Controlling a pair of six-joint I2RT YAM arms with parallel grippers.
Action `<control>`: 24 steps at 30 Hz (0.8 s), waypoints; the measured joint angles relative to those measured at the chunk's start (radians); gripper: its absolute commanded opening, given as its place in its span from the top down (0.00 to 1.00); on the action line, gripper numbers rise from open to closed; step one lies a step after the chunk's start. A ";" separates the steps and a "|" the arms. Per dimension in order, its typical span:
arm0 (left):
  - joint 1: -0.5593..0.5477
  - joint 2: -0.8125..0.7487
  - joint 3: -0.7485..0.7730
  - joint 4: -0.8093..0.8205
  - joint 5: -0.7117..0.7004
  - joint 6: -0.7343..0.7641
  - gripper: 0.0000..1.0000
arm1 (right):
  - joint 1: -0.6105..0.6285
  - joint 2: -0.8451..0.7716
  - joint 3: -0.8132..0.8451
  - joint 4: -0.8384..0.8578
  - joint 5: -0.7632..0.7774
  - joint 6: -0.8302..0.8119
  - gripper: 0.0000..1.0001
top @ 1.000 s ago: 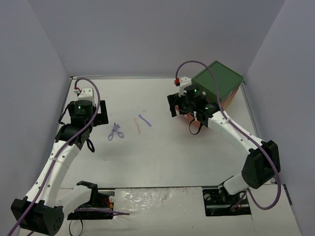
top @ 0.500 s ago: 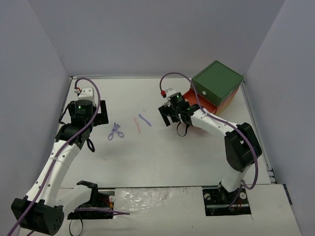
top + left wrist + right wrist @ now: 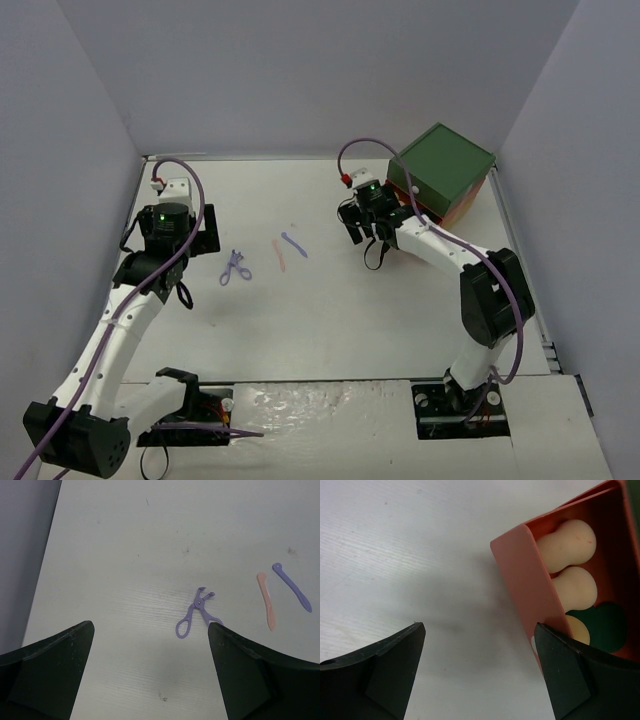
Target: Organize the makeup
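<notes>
Three items lie loose on the counter (image 3: pixel 125 540): lilac scissor tool (image 3: pixel 198 613), pink stick (image 3: pixel 266 608), lilac stick (image 3: pixel 292 586); tan sponges (image 3: pixel 567 545) and green disc (image 3: pixel 600 625) sit in the open red drawer (image 3: pixel 520 580). Both left hand (image 3: pixel 150 625) and right hand (image 3: pixel 476 626) gape empty. Best bet: left hand drops on the scissor pivot, fingers skimming the counter

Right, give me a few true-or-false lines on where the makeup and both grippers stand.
1. The open red drawer holds tan sponges. True.
2. The left gripper grips the lilac scissor tool. False: it is open and empty; the tool lies on the table.
3. The pink stick and lilac stick lie close together on the table, not touching. True.
4. The right gripper holds a green disc. False: it is open and empty; the disc sits in the drawer.
</notes>
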 measured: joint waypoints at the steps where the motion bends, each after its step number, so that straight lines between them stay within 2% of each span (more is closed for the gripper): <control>1: 0.000 0.001 0.000 0.000 0.000 0.000 0.03 | -0.011 0.000 0.007 0.000 0.004 -0.005 0.11; 9: 0.000 0.005 -0.001 0.000 -0.008 0.001 0.03 | -0.070 0.048 0.078 0.010 0.058 -0.038 0.08; 24: 0.000 0.005 -0.001 0.001 -0.012 0.003 0.03 | -0.072 0.133 0.135 0.014 0.177 -0.094 0.03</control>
